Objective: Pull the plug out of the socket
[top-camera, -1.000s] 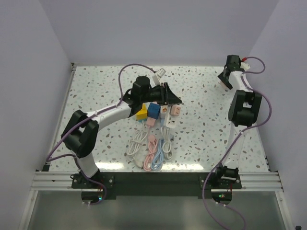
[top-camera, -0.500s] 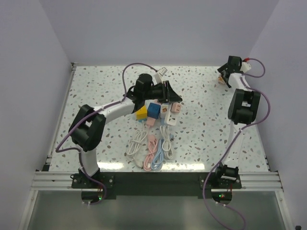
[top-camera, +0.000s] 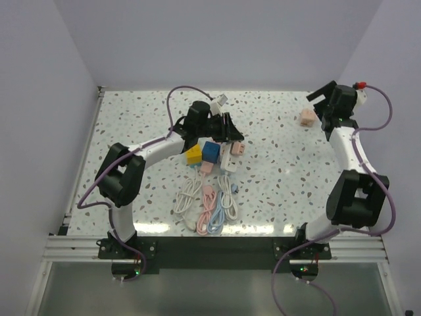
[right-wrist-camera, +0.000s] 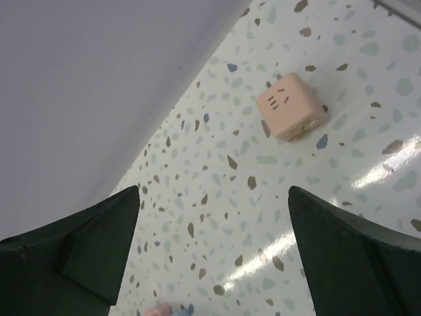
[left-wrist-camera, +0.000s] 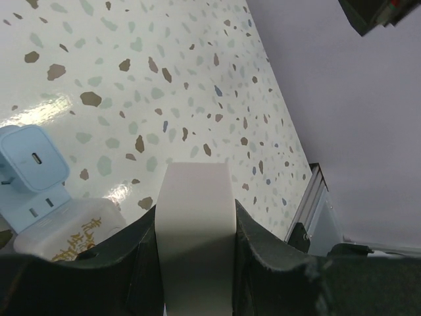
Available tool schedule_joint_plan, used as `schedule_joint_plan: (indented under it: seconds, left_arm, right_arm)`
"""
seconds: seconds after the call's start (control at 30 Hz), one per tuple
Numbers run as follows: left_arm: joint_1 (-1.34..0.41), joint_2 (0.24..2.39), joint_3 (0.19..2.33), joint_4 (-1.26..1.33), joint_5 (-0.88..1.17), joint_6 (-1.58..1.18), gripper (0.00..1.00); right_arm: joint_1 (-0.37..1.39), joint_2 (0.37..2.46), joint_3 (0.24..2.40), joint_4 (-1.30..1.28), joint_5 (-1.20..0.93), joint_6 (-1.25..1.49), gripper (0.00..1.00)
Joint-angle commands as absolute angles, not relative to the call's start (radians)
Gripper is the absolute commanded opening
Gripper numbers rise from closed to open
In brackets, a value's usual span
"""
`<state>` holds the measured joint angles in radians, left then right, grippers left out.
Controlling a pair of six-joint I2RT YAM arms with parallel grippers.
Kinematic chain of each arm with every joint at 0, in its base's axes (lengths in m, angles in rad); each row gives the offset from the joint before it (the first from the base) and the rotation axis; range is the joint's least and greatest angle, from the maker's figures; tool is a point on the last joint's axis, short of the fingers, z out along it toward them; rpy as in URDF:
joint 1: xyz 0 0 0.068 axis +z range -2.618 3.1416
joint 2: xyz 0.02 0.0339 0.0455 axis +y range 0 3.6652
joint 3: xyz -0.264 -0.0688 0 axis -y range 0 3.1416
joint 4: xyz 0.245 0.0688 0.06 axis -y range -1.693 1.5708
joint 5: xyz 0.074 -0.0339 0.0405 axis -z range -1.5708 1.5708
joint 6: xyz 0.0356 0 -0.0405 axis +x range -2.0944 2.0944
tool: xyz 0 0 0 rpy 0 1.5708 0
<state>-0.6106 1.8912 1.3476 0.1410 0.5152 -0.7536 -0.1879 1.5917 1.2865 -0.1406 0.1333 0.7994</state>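
Observation:
My left gripper [top-camera: 230, 135] is shut on one end of the white socket strip [top-camera: 230, 158]. In the left wrist view the strip [left-wrist-camera: 195, 217] fills the gap between both fingers. A light blue plug [left-wrist-camera: 31, 158] sits in a white adaptor [left-wrist-camera: 66, 230] to its left. A pink cube plug [top-camera: 306, 117] lies loose on the table at the far right. My right gripper [top-camera: 323, 108] hovers just right of it, open and empty. The right wrist view shows that plug [right-wrist-camera: 291, 106] ahead of the wide-apart fingers [right-wrist-camera: 214, 224], untouched.
Yellow [top-camera: 193, 155], blue [top-camera: 210, 151] and pink [top-camera: 237, 149] plugs crowd around the strip. Coiled white, pink and blue cables [top-camera: 207, 204] lie nearer the front edge. Lilac walls close in the table on three sides.
My right gripper has opened, let go of the pink cube plug on the table and drawn back to the right. The left gripper still holds the strip.

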Motion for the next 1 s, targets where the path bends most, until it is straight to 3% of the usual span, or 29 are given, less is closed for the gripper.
schedule_joint_plan:
  seconds: [0.0,0.33,0.53,0.83,0.97]
  left_arm:
    - [-0.607,1.879,1.391,0.062,0.462,-0.680,0.00]
    - [-0.638,1.885,1.433,-0.123,0.371,-0.594,0.00]
    - [-0.683,1.905,1.440,-0.112,0.344,-0.633,0.00]
    - [-0.707,1.893,1.456,-0.072,0.337,-0.695,0.00]
    - [-0.710,1.893,1.476,-0.069,0.337,-0.712,0.00]
  right_arm:
    - [-0.175,1.488,1.148,-0.117,-0.074,0.778,0.98]
    - [-0.033,1.137,1.029,-0.449,-0.509,0.460,0.94]
    - [0.161,1.089,1.009,-0.535,-0.514,0.429,0.89]
    - [0.284,1.193,1.032,-0.525,-0.419,0.426,0.85]
    - [0.308,1.238,1.046,-0.529,-0.434,0.420,0.78]
